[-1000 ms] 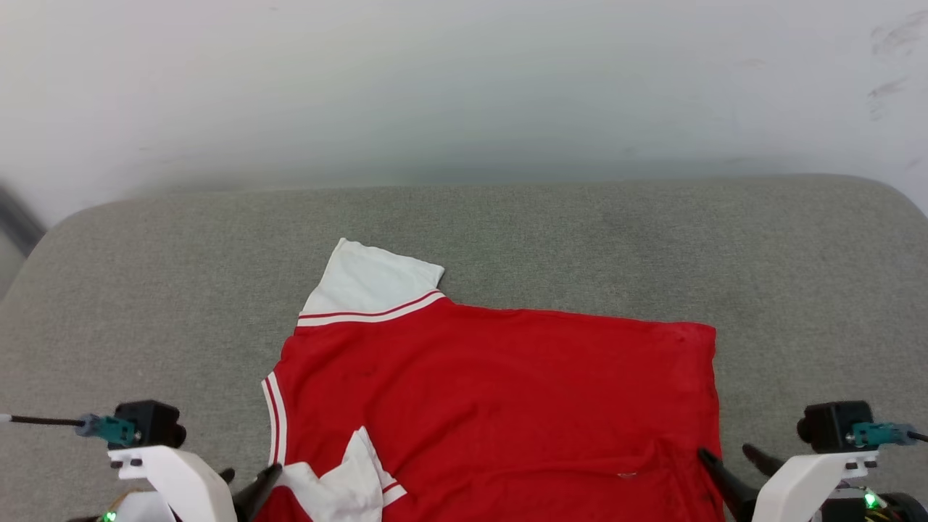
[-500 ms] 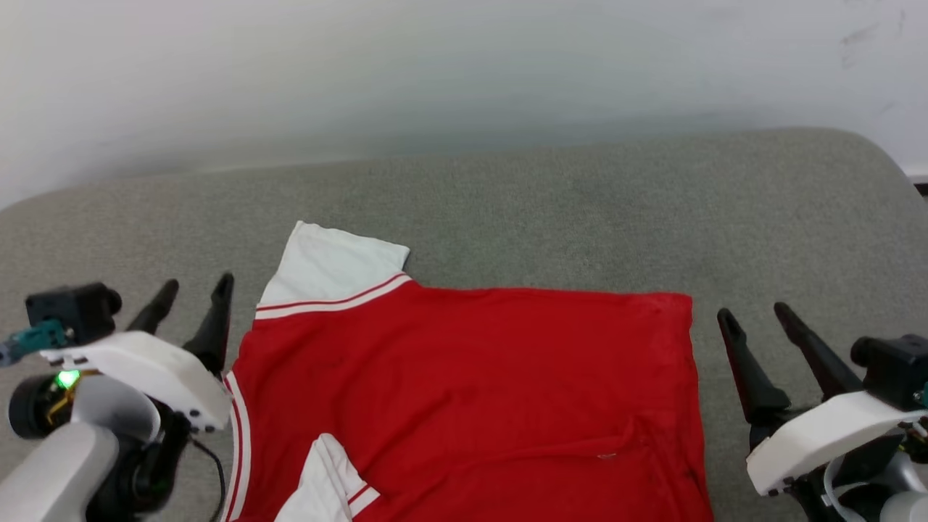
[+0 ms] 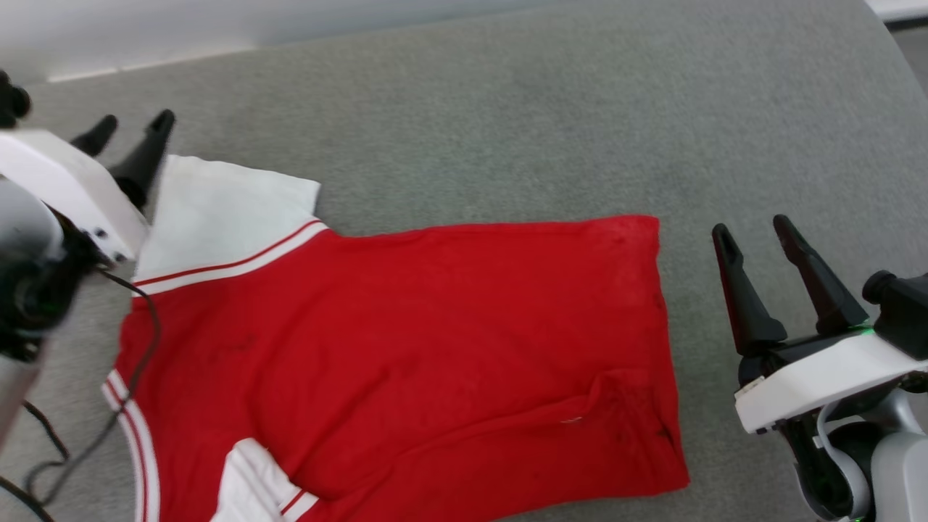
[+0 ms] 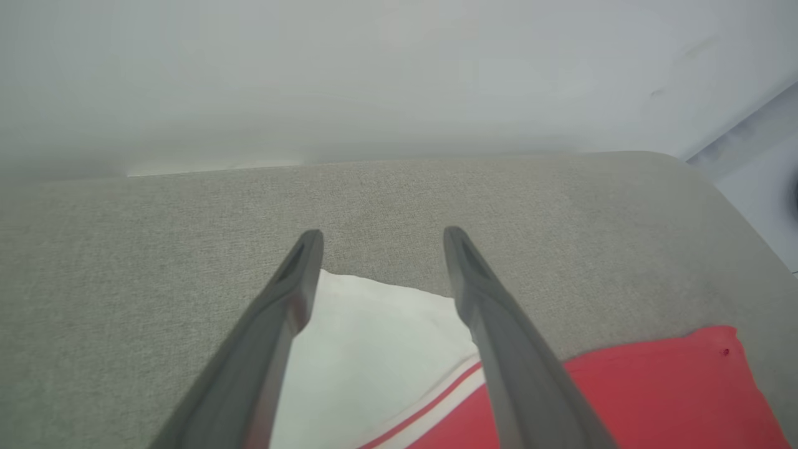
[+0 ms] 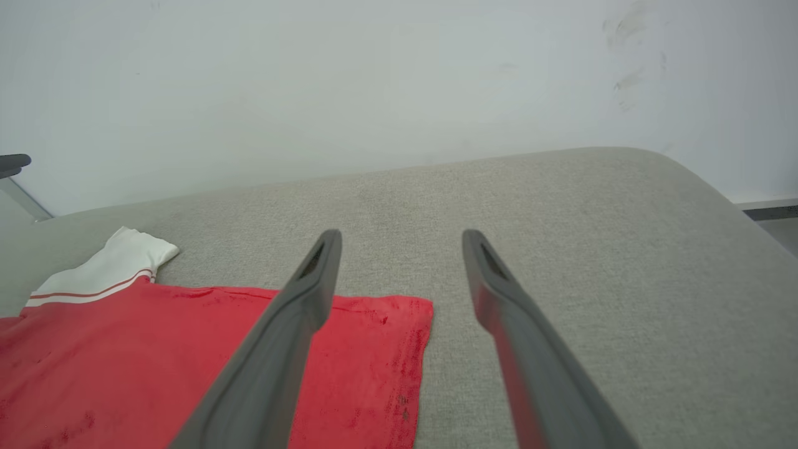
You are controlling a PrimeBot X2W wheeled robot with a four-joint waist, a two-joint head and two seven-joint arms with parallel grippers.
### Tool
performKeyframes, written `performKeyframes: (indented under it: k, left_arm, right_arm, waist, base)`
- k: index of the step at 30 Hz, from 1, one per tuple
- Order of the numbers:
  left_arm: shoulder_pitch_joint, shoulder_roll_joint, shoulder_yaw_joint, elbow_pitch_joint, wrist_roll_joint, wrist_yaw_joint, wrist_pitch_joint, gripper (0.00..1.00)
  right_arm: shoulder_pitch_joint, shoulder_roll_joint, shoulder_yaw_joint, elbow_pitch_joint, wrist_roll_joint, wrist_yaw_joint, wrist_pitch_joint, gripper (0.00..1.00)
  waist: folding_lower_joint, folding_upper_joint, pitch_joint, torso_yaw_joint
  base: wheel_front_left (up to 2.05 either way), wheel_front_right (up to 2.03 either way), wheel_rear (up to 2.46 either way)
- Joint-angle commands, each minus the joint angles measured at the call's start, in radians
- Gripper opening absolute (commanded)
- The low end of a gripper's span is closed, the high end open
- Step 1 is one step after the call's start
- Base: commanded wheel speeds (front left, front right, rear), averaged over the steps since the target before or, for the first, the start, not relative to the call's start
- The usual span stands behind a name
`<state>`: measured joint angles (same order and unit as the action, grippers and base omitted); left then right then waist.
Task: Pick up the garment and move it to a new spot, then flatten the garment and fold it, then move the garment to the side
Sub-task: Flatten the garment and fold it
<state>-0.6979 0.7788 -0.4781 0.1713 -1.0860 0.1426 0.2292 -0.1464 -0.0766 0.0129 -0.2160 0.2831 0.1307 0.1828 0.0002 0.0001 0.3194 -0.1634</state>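
"While the garment [image 3: 406, 348] lies spread across the grey padded surface [image 3: 507, 109], what does flattening it well call for?"

"My judgement: work outward from the red body, drawing opposite edges apart low and evenly, so the cloth slides rather than bunches."

"And the arms?"

"Neither touches the cloth, as far as I can tell. The left hand [image 3: 132, 127] hovers at the far white sleeve [image 3: 225, 203], fingers spread wide, holding nothing. The right hand [image 3: 754, 228] stands beside the hem, clear of it, equally wide and empty, fingers pointing away from the robot."

"What needs fixing?"

"The near sleeve [image 3: 254, 486] is doubled over onto the body, and a small ridge [image 3: 602, 391] runs by the hem. Turn the sleeve outward by its edge first, then smooth the ridge."
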Motion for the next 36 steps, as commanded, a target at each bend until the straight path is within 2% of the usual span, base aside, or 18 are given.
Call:
performKeyframes:
  k: [1,3,7,13,16,22,23,24,25,31,36]
  left_arm:
    - [-0.027,0.013,-0.002,0.018,-0.009,-0.011,0.026,1.0]
    - [-0.074,0.029,-0.016,0.071,-0.027,-0.034,0.109,1.0]
    - [-0.138,0.059,-0.029,0.174,-0.075,-0.052,0.269,1.0]
    - [-0.179,0.099,-0.042,0.279,-0.101,-0.051,0.394,1.0]
    - [-0.173,0.096,-0.052,0.317,-0.121,-0.048,0.446,1.0]
    - [-0.12,0.04,-0.08,0.38,-0.175,-0.041,0.539,1.0]
    - [-0.116,0.033,-0.082,0.386,-0.181,-0.038,0.547,0.71]
    - [-0.114,0.029,-0.084,0.39,-0.183,-0.038,0.549,0.3]
    - [-0.113,0.024,-0.087,0.393,-0.182,-0.039,0.549,0.0]
    - [-0.158,-0.001,-0.072,0.398,-0.157,-0.058,0.466,0.0]
    - [-0.22,-0.027,-0.076,0.406,-0.124,-0.089,0.411,0.0]
  right_arm:
    - [-0.017,0.008,0.004,0.007,0.011,0.0,-0.008,1.0]
    - [-0.028,0.011,0.014,0.018,0.016,0.0,-0.016,1.0]
    - [-0.039,0.017,0.028,0.045,0.031,0.0,-0.034,1.0]
    - [-0.045,0.024,0.048,0.079,0.061,0.0,-0.06,1.0]
    - [-0.045,0.025,0.056,0.092,0.07,0.0,-0.07,1.0]
    - [-0.06,0.027,0.06,0.112,0.086,0.0,-0.066,1.0]
    - [-0.06,0.027,0.061,0.113,0.087,0.0,-0.063,1.0]
    - [-0.06,0.027,0.059,0.115,0.092,0.0,-0.058,1.0]
    - [-0.062,0.027,0.057,0.116,0.096,0.0,-0.053,1.0]
    - [-0.086,0.017,0.046,0.138,0.142,0.0,0.029,1.0]
    - [-0.131,-0.021,0.032,0.184,0.188,0.0,0.161,1.0]
  waist:
    - [-0.0002,-0.0001,0.046,-0.045]
    - [-0.0002,-0.0001,0.063,-0.063]
    - [-0.0002,-0.0001,0.098,-0.099]
    - [-0.0002,-0.0001,0.155,-0.139]
    - [-0.0002,-0.0001,0.171,-0.148]
    - [-0.0002,-0.0001,0.175,-0.155]
    - [-0.0002,-0.0001,0.173,-0.155]
    - [-0.0002,-0.0001,0.169,-0.155]
    - [-0.0002,-0.0001,0.165,-0.153]
    - [-0.0002,-0.0001,0.124,-0.123]
    - [-0.0002,-0.0001,0.089,-0.074]
  base:
    - [0.0,0.0,0.0]
    - [0.0,0.0,0.0]
    - [0.0,0.0,0.0]
    - [0.0,0.0,0.0]
    - [0.0,0.0,0.0]
    - [0.0,0.0,0.0]
    - [0.0,0.0,0.0]
    - [0.0,0.0,0.0]
    - [0.0,0.0,0.0]
    - [0.0,0.0,0.0]
    - [0.0,0.0,0.0]
